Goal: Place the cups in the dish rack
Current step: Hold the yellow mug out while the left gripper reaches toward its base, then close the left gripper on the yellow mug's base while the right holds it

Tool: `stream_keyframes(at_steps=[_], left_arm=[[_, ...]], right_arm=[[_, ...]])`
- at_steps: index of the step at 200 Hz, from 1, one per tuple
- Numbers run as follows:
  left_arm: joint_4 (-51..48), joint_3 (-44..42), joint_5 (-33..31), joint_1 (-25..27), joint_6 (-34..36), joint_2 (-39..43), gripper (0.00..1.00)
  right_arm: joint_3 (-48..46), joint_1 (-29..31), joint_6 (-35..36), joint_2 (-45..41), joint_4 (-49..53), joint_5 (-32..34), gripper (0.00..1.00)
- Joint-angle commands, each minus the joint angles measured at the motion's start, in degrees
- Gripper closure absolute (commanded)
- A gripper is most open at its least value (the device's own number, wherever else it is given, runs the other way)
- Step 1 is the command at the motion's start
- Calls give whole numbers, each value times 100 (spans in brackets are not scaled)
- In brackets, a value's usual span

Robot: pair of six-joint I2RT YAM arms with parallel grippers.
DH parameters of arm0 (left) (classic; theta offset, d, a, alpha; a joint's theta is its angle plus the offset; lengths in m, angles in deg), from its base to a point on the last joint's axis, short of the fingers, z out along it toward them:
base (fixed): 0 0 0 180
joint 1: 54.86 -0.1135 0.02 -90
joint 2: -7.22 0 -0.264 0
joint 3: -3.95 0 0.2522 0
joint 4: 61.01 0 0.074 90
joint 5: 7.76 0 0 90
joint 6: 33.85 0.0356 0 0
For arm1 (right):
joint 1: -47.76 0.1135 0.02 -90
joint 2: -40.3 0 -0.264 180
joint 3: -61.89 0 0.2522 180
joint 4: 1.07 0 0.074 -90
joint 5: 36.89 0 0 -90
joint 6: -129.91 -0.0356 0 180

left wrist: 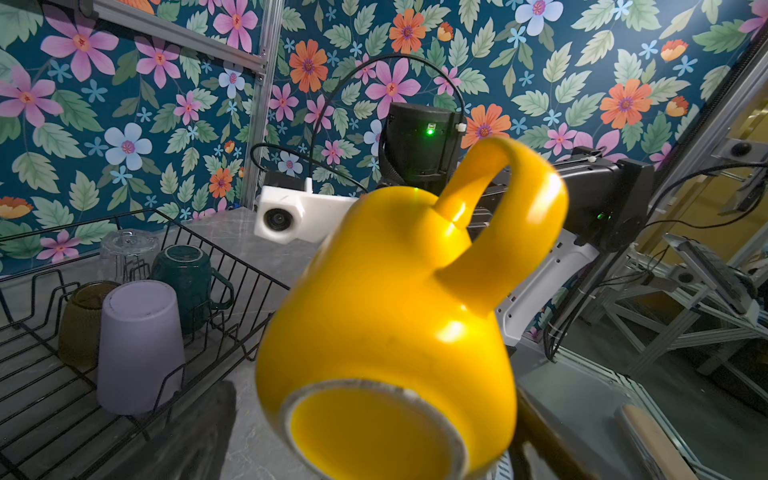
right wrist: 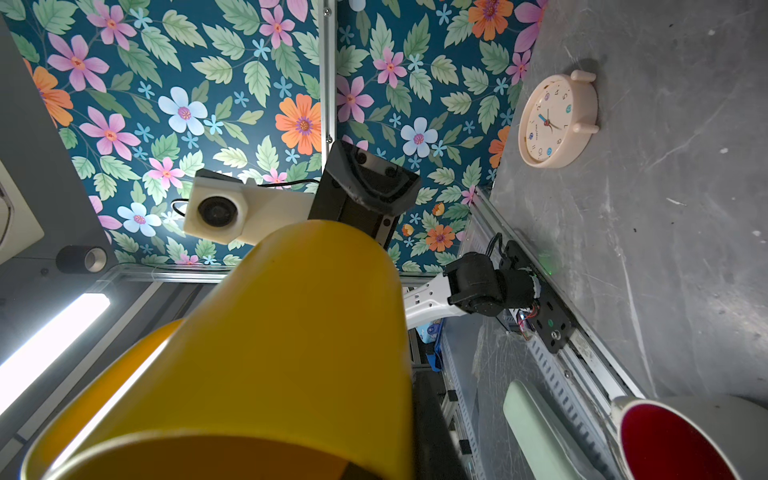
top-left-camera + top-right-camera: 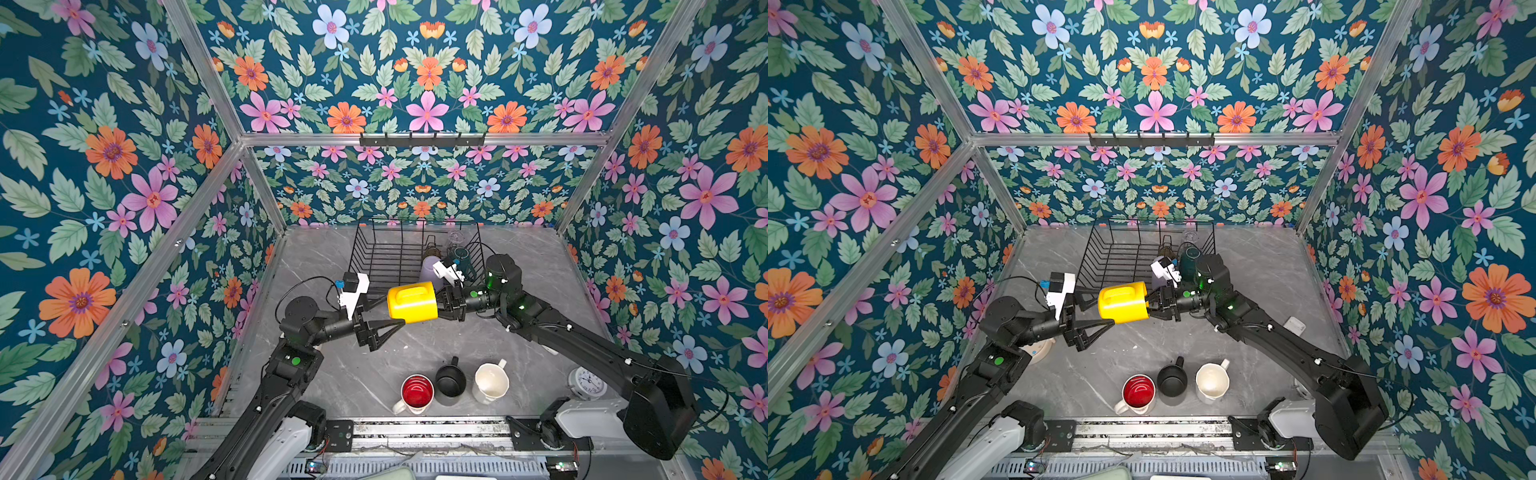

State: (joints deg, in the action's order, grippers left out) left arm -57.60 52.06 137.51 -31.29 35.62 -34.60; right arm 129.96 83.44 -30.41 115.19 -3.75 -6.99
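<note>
A yellow mug [image 3: 411, 302] [image 3: 1123, 302] [image 1: 386, 299] [image 2: 291, 332] hangs on its side in the air just in front of the black wire dish rack [image 3: 361, 241] [image 1: 232, 253]. My right gripper [image 3: 442, 305] is shut on its rim. My left gripper [image 3: 392, 311] stands open, one finger on each side of the mug's base. Upside down in the rack are a lilac tumbler [image 1: 139, 345], an olive tumbler [image 1: 83, 324], a dark green mug [image 1: 187, 278] and a clear glass [image 1: 124, 253]. A white red-lined mug [image 3: 417, 392], a black mug [image 3: 450, 380] and a cream mug [image 3: 490, 382] stand near the front edge.
A small round clock [image 3: 586, 382] lies at the front right beside the right arm. A pink clock [image 2: 552, 120] lies on the grey table [image 3: 374, 374] near the left arm's base. Flowered walls close in the back and both sides.
</note>
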Motion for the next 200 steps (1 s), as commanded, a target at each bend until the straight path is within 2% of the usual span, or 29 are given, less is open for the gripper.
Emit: stream_keyframes(at_steps=[1,77,200], left_arm=[[145,-7,-88,-4,57,-10,1],[376,2,89,-7,-91,-42,1],[571,-16,486,-5,-220,-94,3]], right_arm=[[-8,9,-45,-86,-447,-174,100],[-74,140,-192,-12,-715,-279,100],[203,521,-685,673,-1647,-296,100]])
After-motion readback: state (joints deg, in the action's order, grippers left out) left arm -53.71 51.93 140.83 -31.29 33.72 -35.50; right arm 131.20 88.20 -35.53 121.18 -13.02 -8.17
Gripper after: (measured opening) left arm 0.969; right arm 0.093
